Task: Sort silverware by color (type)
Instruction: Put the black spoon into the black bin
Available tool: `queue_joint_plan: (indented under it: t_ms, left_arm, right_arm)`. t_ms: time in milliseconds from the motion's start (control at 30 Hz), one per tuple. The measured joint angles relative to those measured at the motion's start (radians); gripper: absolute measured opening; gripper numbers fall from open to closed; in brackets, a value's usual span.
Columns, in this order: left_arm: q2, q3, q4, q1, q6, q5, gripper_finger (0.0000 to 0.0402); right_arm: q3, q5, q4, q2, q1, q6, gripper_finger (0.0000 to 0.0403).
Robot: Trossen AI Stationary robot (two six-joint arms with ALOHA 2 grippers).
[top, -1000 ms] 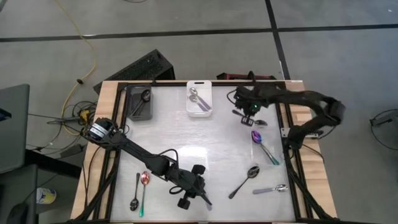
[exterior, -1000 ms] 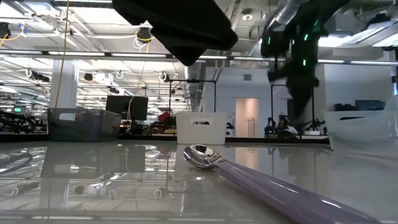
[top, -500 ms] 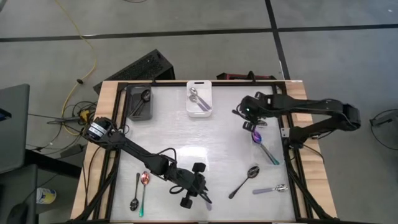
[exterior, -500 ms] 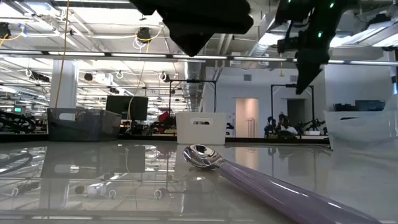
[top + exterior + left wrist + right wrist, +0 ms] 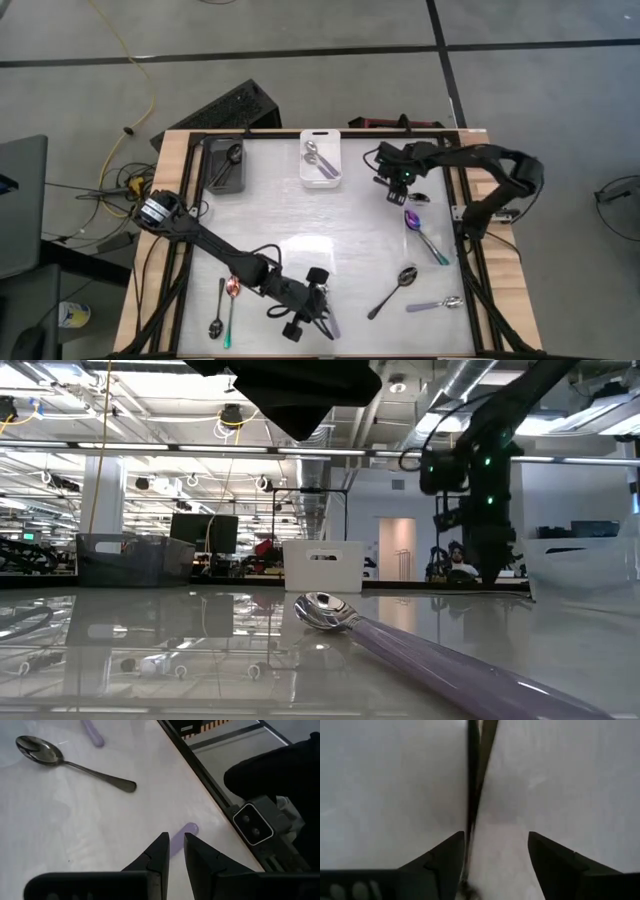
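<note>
Near the table's front edge my left gripper [image 5: 322, 315] [image 5: 174, 840] hovers nearly shut above a silver spoon with a lavender handle [image 5: 330, 610]. At the far right my right gripper [image 5: 403, 187] [image 5: 495, 837] stands open, low over the table. A slim dark spoon handle [image 5: 472, 795] runs between its fingers, close along one of them. Loose spoons lie flat on the table. These are a rainbow one [image 5: 425, 232], a black one [image 5: 395, 287] [image 5: 65, 762] and a silver one with a lavender handle [image 5: 437, 303]. A black one [image 5: 217, 312] and a rainbow one [image 5: 232, 300] lie at the left. My left gripper is above the lavender handle near its free end [image 5: 184, 831], which shows just past the fingertips. The fingers come slanting down from above. The spoon's bowl [image 5: 322, 608] rests on the table. My right gripper stands astride the dark handle; whether a finger touches it, I cannot tell.
A dark bin [image 5: 225, 165] holding a black spoon and a white bin [image 5: 322, 160] holding silver spoons stand at the far edge. The low camera's housing [image 5: 255, 822] sits just beyond the front rail, beside my left gripper. Bare tabletop lies in the middle.
My right gripper rose and swung a little toward the table's near edge. It has since come back and dropped to just above the table, over the dark spoon. The lavender-handled spoon has stayed where it lay.
</note>
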Motion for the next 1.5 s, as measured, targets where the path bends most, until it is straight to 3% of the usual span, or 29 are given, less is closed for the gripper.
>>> queue_joint_plan:
  t_ms: [167, 300, 400, 533, 567, 800, 1033, 1133, 1200, 1267, 1333, 1433, 1500]
  left_arm:
    - [0.0, 0.0, -0.003, 0.01, 0.003, -0.001, 0.0043]
    - [0.0, 0.0, -0.003, 0.021, 0.003, -0.001, 0.0043]
    - [0.0, 0.0, -0.001, 0.032, -0.005, -0.001, 0.0043]
    - [0.0, 0.0, 0.0, 0.043, -0.028, -0.001, 0.0043]
    - [0.0, 0.0, 0.0, 0.045, -0.032, -0.001, 0.0043]
    - [-0.008, 0.0, -0.01, 0.047, -0.095, -0.082, 0.0043]
    - [-0.061, -0.015, -0.046, 0.047, -0.082, -0.335, 0.0043]
    - [-0.081, -0.095, 0.063, 0.067, -0.074, -0.491, 0.0043]
    - [-0.1, -0.172, 0.223, 0.101, -0.102, -0.513, 0.0043]
    - [-0.109, -0.246, 0.435, 0.137, -0.128, -0.451, 0.0043]
    - [-0.109, -0.302, 0.596, 0.165, -0.165, -0.314, 0.0043]
    - [-0.109, -0.339, 0.68, 0.189, -0.262, -0.092, 0.0043]
    - [-0.109, -0.339, 0.663, 0.202, -0.381, -0.025, 0.0043]
  right_arm:
    - [0.008, -0.007, -0.004, 0.098, -0.024, -0.029, 0.0245]
    - [0.012, -0.025, -0.011, 0.135, -0.026, -0.045, 0.022]
    - [0.012, -0.045, -0.014, 0.138, -0.024, -0.046, 0.0168]
    - [0.002, -0.098, -0.018, 0.105, -0.026, -0.046, 0.0042]
    - [-0.001, -0.107, -0.019, 0.091, -0.026, -0.046, 0.0026]
    - [-0.004, -0.116, -0.001, -0.108, -0.014, 0.006, 0.0024]
    - [-0.005, -0.139, 0.138, -0.423, 0.087, 0.118, 0.0024]
    - [-0.022, -0.17, 0.303, -0.538, 0.18, 0.252, 0.0024]
    - [-0.056, -0.171, 0.424, -0.591, 0.264, 0.351, 0.0024]
    - [-0.104, -0.172, 0.565, -0.612, 0.357, 0.424, 0.0024]
    - [-0.14, -0.179, 0.628, -0.608, 0.448, 0.442, 0.0024]
    - [-0.158, -0.179, 0.618, -0.577, 0.57, 0.372, 0.0024]
    - [-0.166, -0.149, 0.603, -0.551, 0.65, 0.301, 0.0024]
